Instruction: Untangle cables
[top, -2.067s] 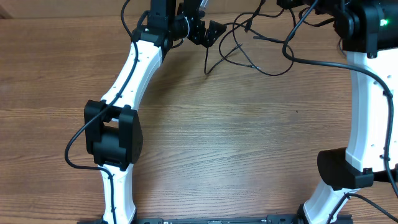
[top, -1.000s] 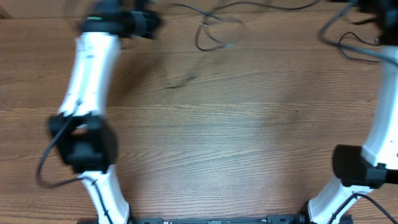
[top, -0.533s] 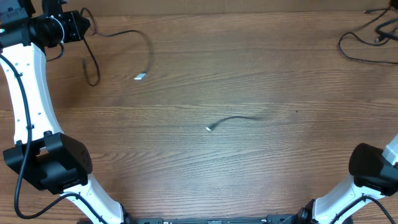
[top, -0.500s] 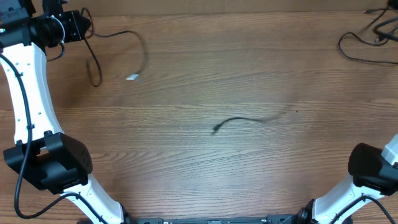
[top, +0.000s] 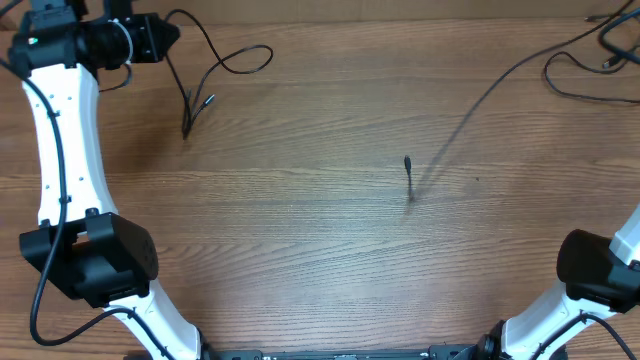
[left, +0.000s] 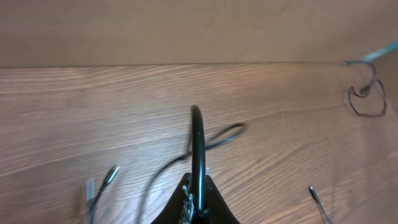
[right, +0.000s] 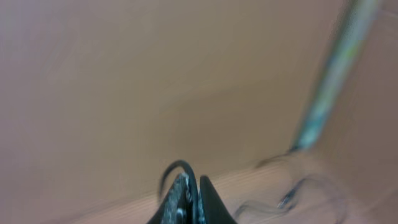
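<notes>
The cables lie apart. My left gripper (top: 160, 38) (left: 198, 183) at the far left is shut on one black cable (top: 228, 62) (left: 196, 134), which loops right and hangs down to two plug ends (top: 190, 115) (left: 109, 175). My right gripper (right: 193, 182) is beyond the overhead view's top right edge and is shut on a second black cable (top: 480, 95) (right: 180, 167). That cable runs in a blurred diagonal line down to a plug end (top: 408, 165) at the table's middle. A third cable (top: 572, 88) curls at the far right.
The wooden table (top: 320, 270) reaches a tan back wall (left: 186, 28). The white left arm (top: 62, 150) runs down the left side, and the right arm's black joint (top: 598, 272) sits at the lower right. A blurred pale pole (right: 333, 71) stands at the right.
The tangle has come apart. My left gripper moved far left and its cable swung into a new loop. The middle cable's free end moved right and now stretches toward the top right.
</notes>
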